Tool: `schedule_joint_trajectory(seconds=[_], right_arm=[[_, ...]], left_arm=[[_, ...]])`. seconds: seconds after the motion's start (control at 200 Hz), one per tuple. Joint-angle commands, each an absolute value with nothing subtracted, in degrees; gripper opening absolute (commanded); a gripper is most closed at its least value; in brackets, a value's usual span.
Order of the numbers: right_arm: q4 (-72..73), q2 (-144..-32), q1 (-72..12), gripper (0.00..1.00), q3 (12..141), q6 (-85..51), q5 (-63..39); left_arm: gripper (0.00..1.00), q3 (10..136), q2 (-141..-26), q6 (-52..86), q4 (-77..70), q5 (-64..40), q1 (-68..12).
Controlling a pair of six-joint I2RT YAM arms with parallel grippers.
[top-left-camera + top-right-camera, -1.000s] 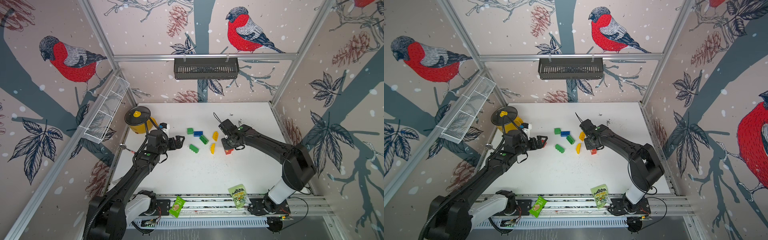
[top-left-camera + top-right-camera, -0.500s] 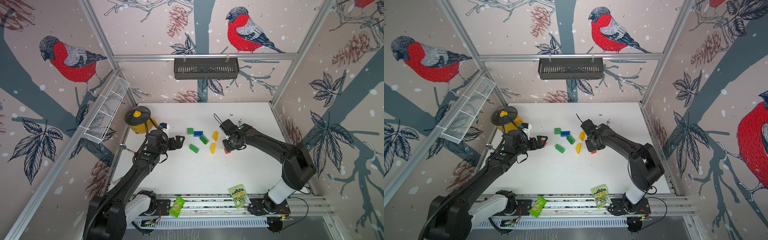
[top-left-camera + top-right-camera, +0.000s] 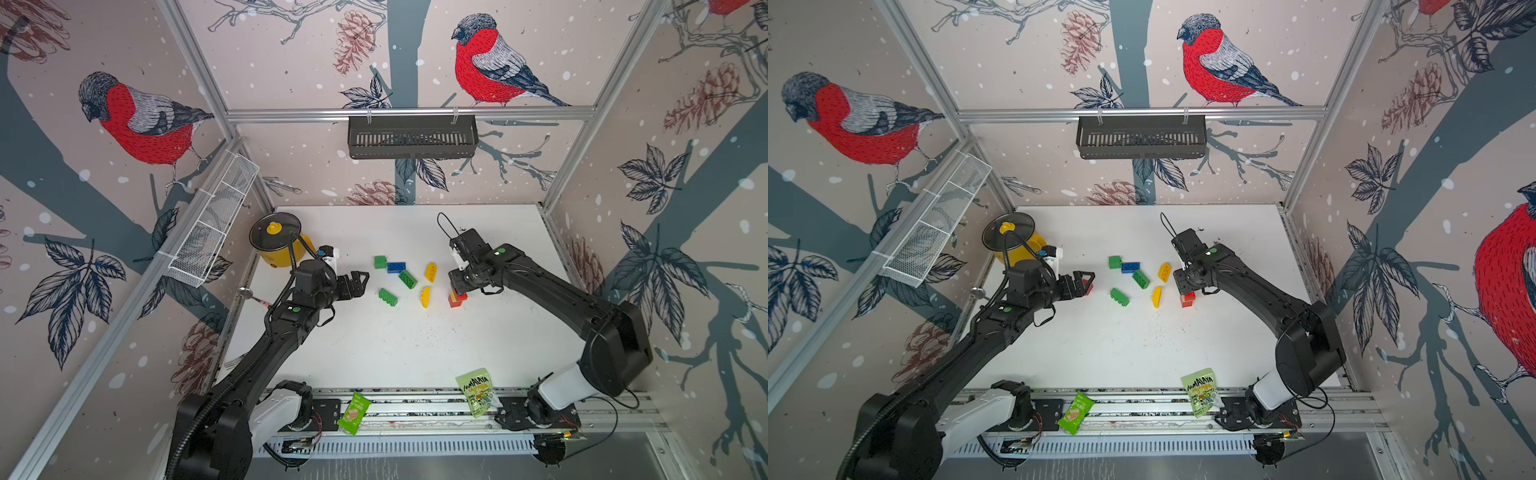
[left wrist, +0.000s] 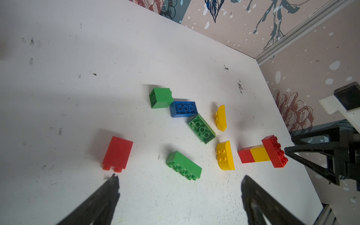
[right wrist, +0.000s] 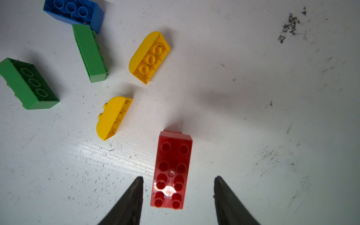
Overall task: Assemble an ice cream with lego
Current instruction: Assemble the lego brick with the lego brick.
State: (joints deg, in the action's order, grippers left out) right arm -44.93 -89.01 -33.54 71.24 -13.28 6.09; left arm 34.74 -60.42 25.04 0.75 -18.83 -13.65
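Note:
A small lego stack stands right of centre: red base, yellow middle, long red brick on top. My right gripper hovers just over it, open, with a gap on each side of the red brick. Loose lego lies left of the stack: two yellow half-round bricks, green bricks and a blue one. My left gripper stands wide open and empty, low over the table. A separate red brick lies just ahead of one of its fingers.
A yellow pot with a dark lid stands at the back left behind my left arm. Two green snack packets lie on the front rail. A white wire basket hangs on the left wall, a black one on the back wall.
My right gripper has opened and let go of the long red brick, which now sits on top of the stack. The left arm has not moved.

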Motion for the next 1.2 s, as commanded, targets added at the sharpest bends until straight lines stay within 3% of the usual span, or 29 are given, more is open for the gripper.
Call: schedule_joint_trajectory(seconds=[0.0,0.595,0.956,1.126,1.196], right_arm=[[-45.2,-90.7,-33.6,0.56,72.1,-12.8,6.2],[-46.0,-95.5,-34.4,0.42,72.8,-14.2,7.1],[-45.4,-96.8,-35.2,0.23,70.4,-11.2,6.2],[-45.5,-96.5,-35.2,0.21,68.1,-11.5,5.5],[-45.8,-95.7,-35.1,0.25,67.9,-11.8,6.0]], left_arm=[[0.97,34.7,-60.5,24.8,-0.3,-18.2,-13.7],[0.97,34.8,-60.6,24.8,-0.1,-18.1,-13.7],[0.97,34.8,-60.5,24.7,0.0,-17.8,-13.7],[0.97,35.0,-60.5,24.7,-0.1,-18.1,-13.7],[0.97,34.9,-60.4,24.8,-0.1,-18.0,-13.7]])
